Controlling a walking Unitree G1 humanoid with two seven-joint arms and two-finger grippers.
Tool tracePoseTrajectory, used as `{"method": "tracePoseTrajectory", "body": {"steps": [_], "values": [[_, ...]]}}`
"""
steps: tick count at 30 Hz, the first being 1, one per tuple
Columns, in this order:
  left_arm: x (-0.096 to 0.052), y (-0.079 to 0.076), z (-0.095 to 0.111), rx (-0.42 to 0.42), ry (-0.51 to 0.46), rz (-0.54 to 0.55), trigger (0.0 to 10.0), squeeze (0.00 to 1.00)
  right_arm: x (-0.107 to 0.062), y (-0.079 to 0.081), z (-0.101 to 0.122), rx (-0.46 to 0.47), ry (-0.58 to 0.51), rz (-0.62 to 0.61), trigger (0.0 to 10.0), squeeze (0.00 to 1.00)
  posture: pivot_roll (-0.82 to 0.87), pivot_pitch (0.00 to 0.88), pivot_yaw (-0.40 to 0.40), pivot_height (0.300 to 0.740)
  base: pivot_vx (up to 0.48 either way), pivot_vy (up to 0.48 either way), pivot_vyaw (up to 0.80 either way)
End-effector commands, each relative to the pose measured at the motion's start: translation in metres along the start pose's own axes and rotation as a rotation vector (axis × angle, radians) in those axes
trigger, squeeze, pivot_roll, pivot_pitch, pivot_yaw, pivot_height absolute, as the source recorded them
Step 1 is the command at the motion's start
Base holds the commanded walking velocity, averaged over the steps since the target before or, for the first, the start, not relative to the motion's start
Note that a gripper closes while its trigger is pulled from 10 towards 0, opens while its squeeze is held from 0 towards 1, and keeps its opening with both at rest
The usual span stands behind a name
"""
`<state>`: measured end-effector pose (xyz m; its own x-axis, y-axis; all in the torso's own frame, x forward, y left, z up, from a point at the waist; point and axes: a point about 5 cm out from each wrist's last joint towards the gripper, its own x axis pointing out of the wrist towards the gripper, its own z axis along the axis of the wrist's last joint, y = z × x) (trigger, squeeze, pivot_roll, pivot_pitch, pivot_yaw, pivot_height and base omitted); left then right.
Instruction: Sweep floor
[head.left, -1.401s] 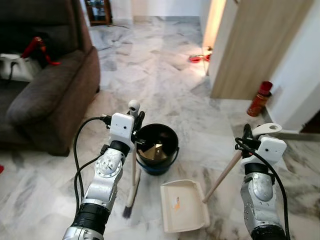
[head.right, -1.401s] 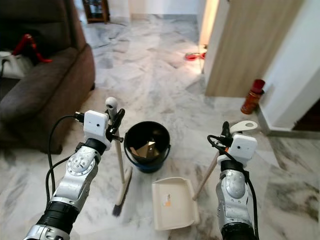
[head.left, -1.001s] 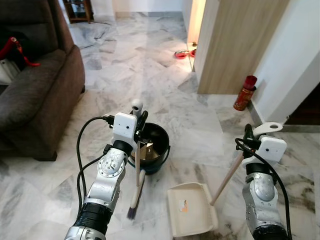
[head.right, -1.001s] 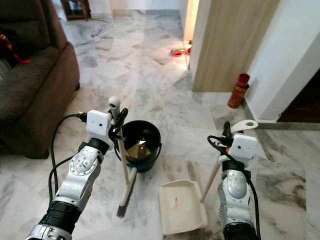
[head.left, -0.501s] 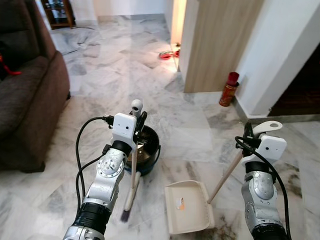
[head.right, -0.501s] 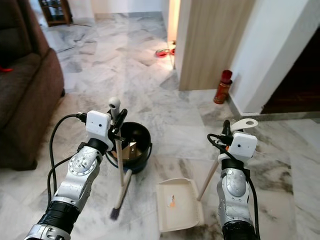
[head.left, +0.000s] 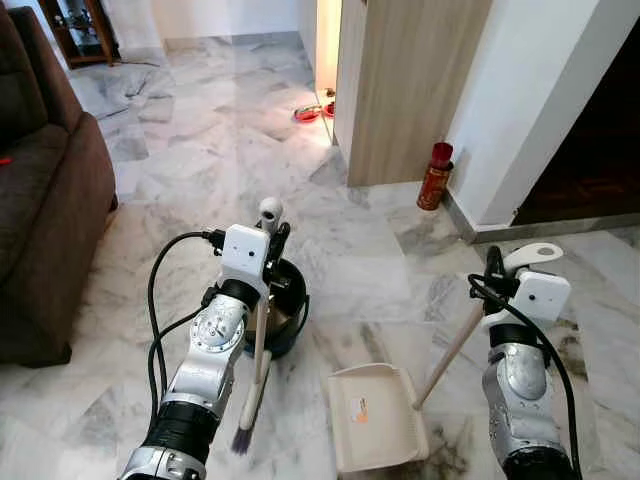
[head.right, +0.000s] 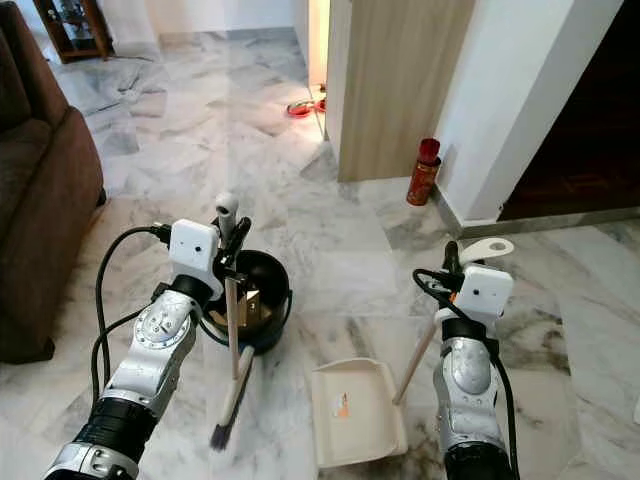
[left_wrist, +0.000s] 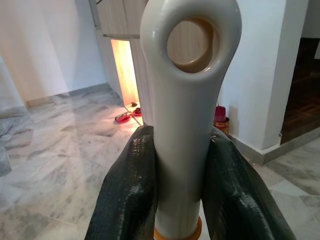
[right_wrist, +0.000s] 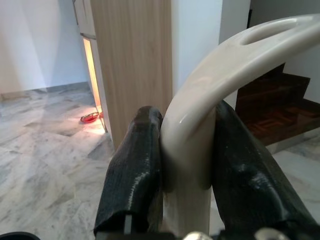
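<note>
Left gripper (left_wrist: 175, 195) clamped on broom (head.left: 256, 366), right gripper (right_wrist: 185, 175) on dustpan (head.left: 377, 428); I'd keep the bristles low, pan edge flat on the floor (head.left: 200, 130).

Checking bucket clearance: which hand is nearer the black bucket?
Left. The left hand, clamped on the broom handle, is right beside the black bucket. The right hand, holding the dustpan handle, is well off to the bucket's right.

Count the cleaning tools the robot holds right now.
2. A broom, clamped by the left gripper, stands beside the black bucket; a dustpan, its handle clamped by the right gripper, rests on the floor.
</note>
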<state>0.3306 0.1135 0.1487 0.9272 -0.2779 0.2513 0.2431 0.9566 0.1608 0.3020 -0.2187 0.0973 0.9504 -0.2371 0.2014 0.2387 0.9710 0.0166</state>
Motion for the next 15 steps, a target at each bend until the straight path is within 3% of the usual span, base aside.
{"method": "tracePoseTrajectory", "body": {"steps": [1,4,15], "values": [[0.0035,-0.0010,0.0038,0.025,-0.023,-0.004,10.0,0.00,0.0024,-0.0026,0.0054,-0.002,-0.027,-0.006,10.0,0.00,0.09,0.035,-0.022,0.740,0.000,-0.398,-0.80],[0.0029,-0.0004,0.0024,0.026,-0.017,-0.001,10.0,0.00,0.0021,-0.0004,0.0048,-0.003,-0.025,0.001,10.0,0.00,0.10,0.034,-0.023,0.740,0.000,-0.474,-0.80],[0.0046,0.0004,0.0033,0.022,-0.021,0.002,10.0,0.00,0.0028,0.0007,0.0038,0.000,-0.020,0.005,10.0,0.00,0.10,0.030,-0.024,0.740,0.000,0.000,-0.80]]}}
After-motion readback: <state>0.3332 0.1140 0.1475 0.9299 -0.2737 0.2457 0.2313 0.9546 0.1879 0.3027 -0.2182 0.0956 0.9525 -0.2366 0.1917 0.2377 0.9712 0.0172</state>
